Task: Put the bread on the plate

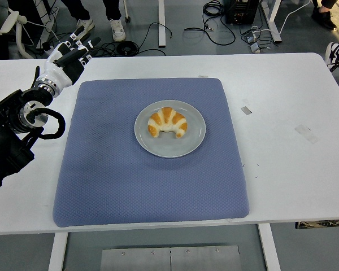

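**Bread seated on plate; left hand empty at far-left corner**

You will find the bread point(168, 122), a croissant, lying flat on the grey plate point(195, 141), slightly toward its far-left side. The plate sits a little right of centre on the blue mat point(101, 180), mid-worktop point(294, 169).

Your left hand point(64, 61) hovers over the worktop's far-left corner, beside the mat's corner, fingers extended and relaxed, holding nothing. Right arm not visible.

Judgement: placement looks complete. If you regrasp, expect something light, soft and flaky; pinch gently across the thick middle arch, not the thin tips.
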